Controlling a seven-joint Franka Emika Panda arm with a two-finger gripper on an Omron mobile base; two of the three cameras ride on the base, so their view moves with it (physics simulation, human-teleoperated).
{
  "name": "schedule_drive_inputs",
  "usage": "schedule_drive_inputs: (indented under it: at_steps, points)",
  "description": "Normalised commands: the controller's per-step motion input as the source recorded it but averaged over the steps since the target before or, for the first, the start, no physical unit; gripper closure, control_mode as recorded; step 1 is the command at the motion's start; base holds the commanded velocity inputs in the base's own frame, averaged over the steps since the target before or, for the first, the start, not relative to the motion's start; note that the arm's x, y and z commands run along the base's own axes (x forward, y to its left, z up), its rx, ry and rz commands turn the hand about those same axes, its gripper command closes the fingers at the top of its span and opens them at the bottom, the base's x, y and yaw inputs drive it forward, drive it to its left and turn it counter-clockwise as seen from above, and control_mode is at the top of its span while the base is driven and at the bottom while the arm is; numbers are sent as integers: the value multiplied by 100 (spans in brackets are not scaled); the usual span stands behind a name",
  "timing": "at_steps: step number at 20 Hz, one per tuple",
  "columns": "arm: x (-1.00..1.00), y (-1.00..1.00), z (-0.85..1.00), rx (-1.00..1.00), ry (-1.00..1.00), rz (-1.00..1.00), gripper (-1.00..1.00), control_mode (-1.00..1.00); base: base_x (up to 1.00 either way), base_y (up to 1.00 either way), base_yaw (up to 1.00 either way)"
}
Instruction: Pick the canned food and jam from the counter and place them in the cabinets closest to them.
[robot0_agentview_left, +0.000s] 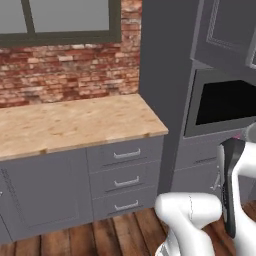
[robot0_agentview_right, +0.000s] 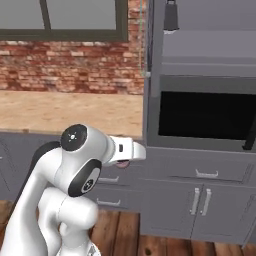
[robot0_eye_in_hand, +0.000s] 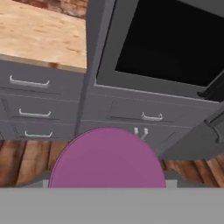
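Filling the hand view's lower middle, the jam (robot0_eye_in_hand: 107, 159) sits in the pincer. Behind it, the worktop (robot0_eye_in_hand: 39, 37) ends at its right edge against a dark microwave (robot0_eye_in_hand: 170, 48)

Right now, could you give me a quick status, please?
Gripper shut on jam. Held low before the microwave. Wooden counter bare; lower cabinets closed.
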Motion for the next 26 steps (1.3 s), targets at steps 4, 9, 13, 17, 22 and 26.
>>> schedule_drive_inputs:
  at_steps: [4, 9, 13, 17, 22, 26]
  points:
    - [0, 0, 0, 0, 0, 0, 100, 100, 0, -68, -3]
    - [0, 0, 0, 0, 0, 0, 100, 100, 0, -70, -3]
    - [0, 0, 0, 0, 0, 0, 100, 100, 0, -67, -3]
    - [0, 0, 0, 0, 0, 0, 100, 100, 0, -61, -3]
    - [0, 0, 0, 0, 0, 0, 100, 100, 0, -29, -2]
    - [0, 0, 0, 0, 0, 0, 100, 100, 0, 0, 0]
